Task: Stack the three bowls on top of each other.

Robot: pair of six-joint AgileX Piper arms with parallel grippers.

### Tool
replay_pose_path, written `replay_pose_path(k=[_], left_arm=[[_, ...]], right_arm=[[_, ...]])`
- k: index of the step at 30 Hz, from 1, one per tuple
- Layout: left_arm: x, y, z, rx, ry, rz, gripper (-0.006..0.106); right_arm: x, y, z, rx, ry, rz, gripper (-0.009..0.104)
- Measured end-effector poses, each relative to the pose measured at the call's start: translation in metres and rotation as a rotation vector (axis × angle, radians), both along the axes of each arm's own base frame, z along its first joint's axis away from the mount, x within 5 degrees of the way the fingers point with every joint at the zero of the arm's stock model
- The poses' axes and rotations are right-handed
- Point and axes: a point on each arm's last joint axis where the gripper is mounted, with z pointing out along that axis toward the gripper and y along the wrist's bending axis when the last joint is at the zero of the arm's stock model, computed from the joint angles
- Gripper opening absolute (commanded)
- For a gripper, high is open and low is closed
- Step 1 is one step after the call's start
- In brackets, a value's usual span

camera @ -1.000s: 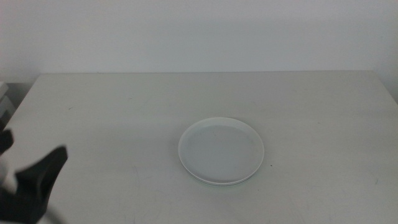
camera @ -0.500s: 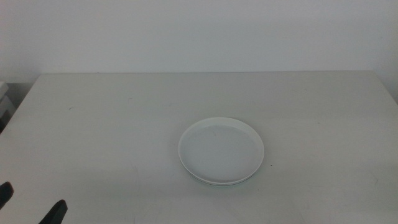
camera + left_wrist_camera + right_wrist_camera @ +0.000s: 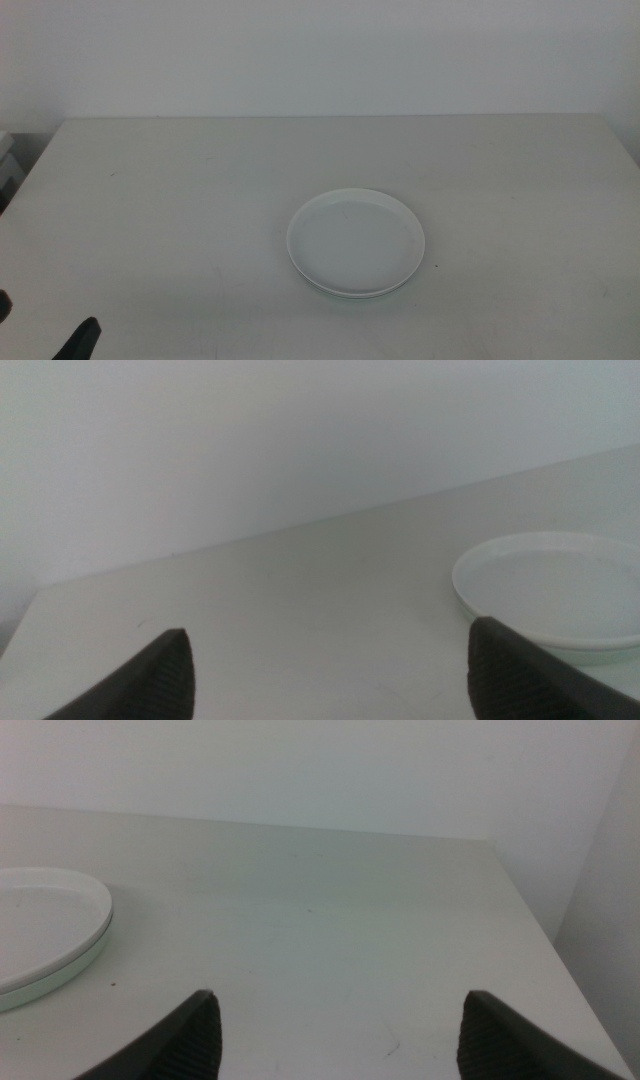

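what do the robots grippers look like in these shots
Only the jaws show. The left gripper has two dark, matte jaws with rounded, wedge-like tips, set wide apart; the right gripper looks the same. In the middle view just two dark tips of the left one appear. No cables or markings are visible.

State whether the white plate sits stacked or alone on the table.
Stacked: the white plate rests on another dish, whose greenish rim shows beneath.
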Motion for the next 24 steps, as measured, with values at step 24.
replay_pose_path(k=[24], left_arm=[[0.002, 0.014, -0.014, -0.022, 0.043, 0.158, 0.105]], right_arm=[[0.000, 0.000, 0.000, 0.000, 0.002, 0.000, 0.060]])
